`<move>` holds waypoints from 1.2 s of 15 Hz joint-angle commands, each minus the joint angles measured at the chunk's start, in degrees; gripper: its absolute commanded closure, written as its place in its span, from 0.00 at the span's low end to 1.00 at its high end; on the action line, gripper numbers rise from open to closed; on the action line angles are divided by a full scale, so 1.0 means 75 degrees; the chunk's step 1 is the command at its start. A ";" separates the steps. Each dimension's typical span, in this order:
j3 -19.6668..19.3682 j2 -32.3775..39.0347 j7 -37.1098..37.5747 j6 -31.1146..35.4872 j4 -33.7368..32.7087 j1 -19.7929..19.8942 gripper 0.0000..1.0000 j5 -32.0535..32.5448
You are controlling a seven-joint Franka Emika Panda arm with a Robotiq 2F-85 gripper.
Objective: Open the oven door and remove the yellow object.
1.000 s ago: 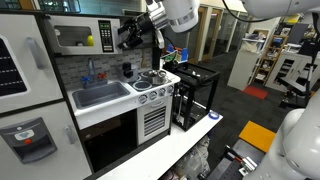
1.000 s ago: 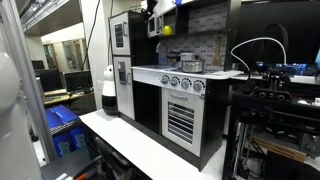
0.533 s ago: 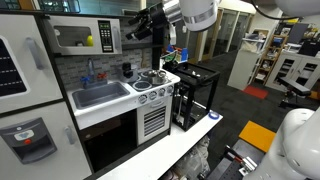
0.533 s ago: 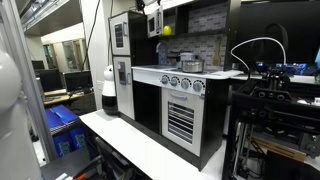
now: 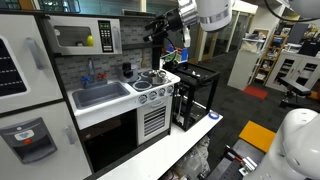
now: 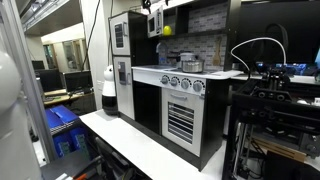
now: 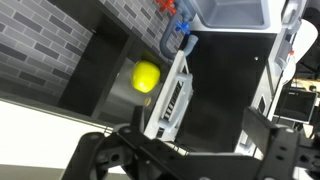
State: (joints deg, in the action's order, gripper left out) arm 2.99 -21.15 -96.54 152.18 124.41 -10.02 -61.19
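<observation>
The white toy oven [image 5: 85, 38] hangs above the sink. Its white-framed door [image 6: 155, 22] with the dark window stands swung out; in the wrist view it shows nearly edge-on. The yellow object, a small ball [image 5: 88, 41] [image 6: 167, 30] [image 7: 146, 75], lies inside the oven, just past the door's edge in the wrist view. My gripper [image 5: 156, 27] [image 6: 150, 6] [image 7: 185, 150] hovers in the air apart from the oven, at about its height. It is open, with nothing between its black fingers [image 7: 100, 152].
Under the oven are a sink [image 5: 100, 95] and faucet [image 7: 178, 30], and a stove top with a pot [image 5: 148, 80]. A larger black-glass door [image 5: 110, 140] sits below. A black open frame [image 5: 195, 95] stands beside the kitchen on the white table [image 5: 170, 150].
My gripper has pulled back from the oven's front, moving right and slightly up in an exterior view. The door and ball stay where they were.
</observation>
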 commanded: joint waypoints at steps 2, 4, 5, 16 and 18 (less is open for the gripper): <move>-0.1202 0.0492 -0.1116 -0.1799 -0.0560 0.0007 0.00 -0.0738; -0.1550 0.0883 -0.1503 -0.2913 -0.0969 0.0159 0.00 -0.1201; -0.1678 0.1084 -0.1689 -0.3523 -0.1171 0.0247 0.00 -0.1425; -0.1097 0.3734 -0.1515 -0.5686 -0.3648 0.1056 0.00 -0.1598; -0.0894 0.4142 -0.1457 -0.5729 -0.4144 0.1035 0.00 -0.1559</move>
State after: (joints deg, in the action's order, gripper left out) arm -6.36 4.51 -107.58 111.63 100.32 -3.85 -73.30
